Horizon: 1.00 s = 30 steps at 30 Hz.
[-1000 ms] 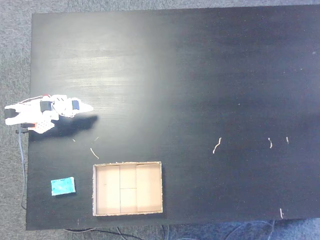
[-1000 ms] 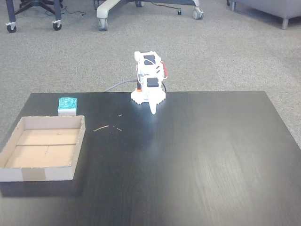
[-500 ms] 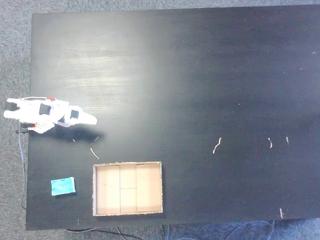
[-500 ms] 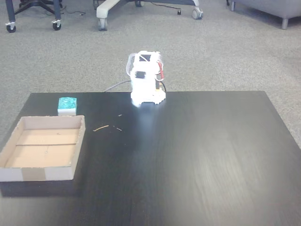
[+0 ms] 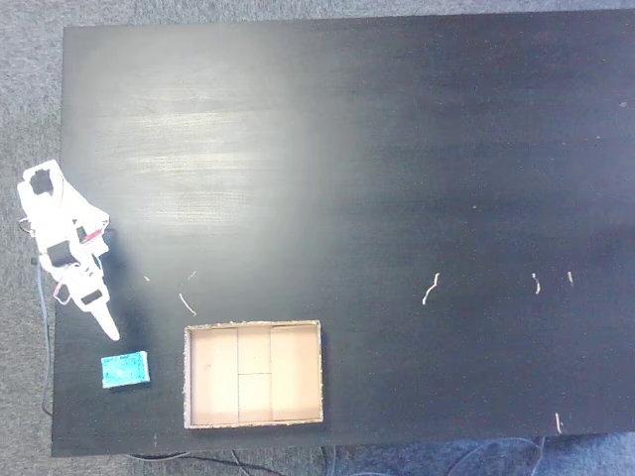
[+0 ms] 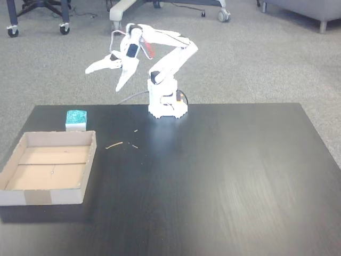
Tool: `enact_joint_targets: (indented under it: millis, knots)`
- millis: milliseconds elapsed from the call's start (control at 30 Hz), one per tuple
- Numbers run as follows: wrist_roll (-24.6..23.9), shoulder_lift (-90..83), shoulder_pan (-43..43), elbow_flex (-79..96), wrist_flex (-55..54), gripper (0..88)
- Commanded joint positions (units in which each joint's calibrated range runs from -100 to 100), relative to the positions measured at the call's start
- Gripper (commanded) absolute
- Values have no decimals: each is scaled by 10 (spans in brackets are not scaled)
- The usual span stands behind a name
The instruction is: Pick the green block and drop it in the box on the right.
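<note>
nearest the camera in a fixed view, the box (image 6: 50, 169) sits at the table's (image 6: 213, 176) near left corner, a shallow tan cardboard tray with low rough walls and flap seams across its bare floor; in the view from above it lies at about 7 o'clock on the table (image 5: 397, 149), close to the lower edge, box (image 5: 254, 373). just beyond the box's far wall, touching or nearly touching it in that front view, the green block (image 6: 76, 119) rests flat on the dark tabletop; from above the green block (image 5: 125, 370) lies apart from the box, at its 9 o'clock, near the table's left edge. a few pale scraps (image 6: 114, 144) lie on the table a little past the box's far right corner, and more scraps (image 5: 430, 289) are scattered toward 4 o'clock in the view from above. farther back, the white arm's base (image 6: 167, 104) stands at the table's far edge, at 12 o'clock from the front. the arm is raised and bent over toward the left of that view, and the gripper (image 6: 104, 76) hangs in the air above and beyond the block, its two fingers spread apart and holding nothing. from above, the gripper (image 5: 104, 322) points toward 5 o'clock, its tip just short of the block, at the block's 11 o'clock. behind the table lies grey carpet (image 6: 256, 58) with chair wheels (image 6: 13, 32) at the far edge.
</note>
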Motion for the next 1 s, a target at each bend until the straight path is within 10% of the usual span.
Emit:
enact_joint_targets:
  millis: [0, 800, 967]
  knots:
    - [16, 72, 10, 0, 13, 573]
    - [1, 768, 56, -578, 40, 574]
    - [17, 810, 48, -616, 66, 343]
